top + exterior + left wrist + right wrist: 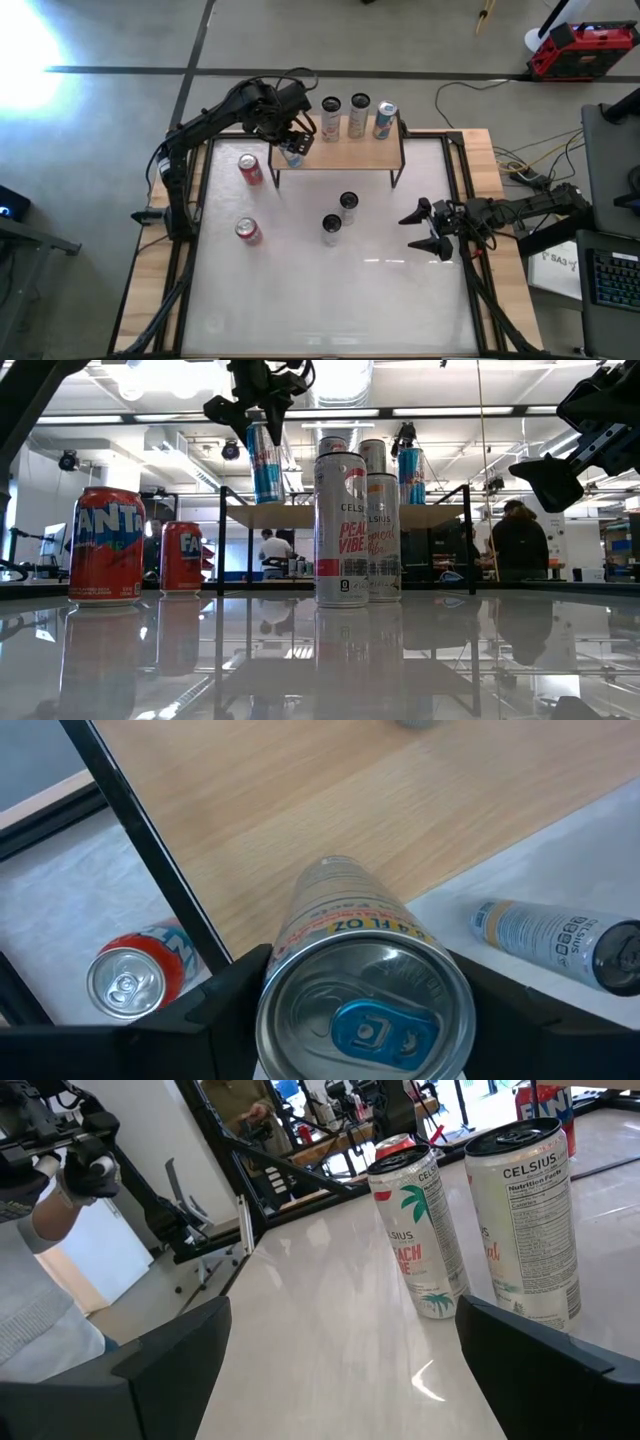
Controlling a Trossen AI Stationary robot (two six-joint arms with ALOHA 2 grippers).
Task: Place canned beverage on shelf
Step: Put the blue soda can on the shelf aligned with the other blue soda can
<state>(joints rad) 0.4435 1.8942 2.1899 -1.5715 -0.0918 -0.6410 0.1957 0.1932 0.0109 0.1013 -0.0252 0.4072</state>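
Note:
The shelf [345, 152] is a tan wooden top on thin black legs at the table's far side, and three cans stand on it toward its right. My left gripper [365, 982] reaches down over the shelf's left end and is shut on a slim blue and silver can [265, 465]. That can is upright with its base at the shelf top [300, 515]. My right gripper [418, 230] rests low at the table's right side, open and pointing level toward two Celsius cans [470, 1220]. My left gripper pinches the blue and silver can just below its top rim [275, 970], one finger on each side. The fingers [225, 995] come from above, pointing steeply down along the can. The can stands upright, its base on the shelf top near the left front corner.
Two red Fanta cans [250, 169] [247, 231] stand on the table left of the shelf. Two tall Celsius cans [347, 207] [331, 228] stand mid-table in front of it. The shelf's three other cans [358, 115] fill its far right part. People move in the room behind.

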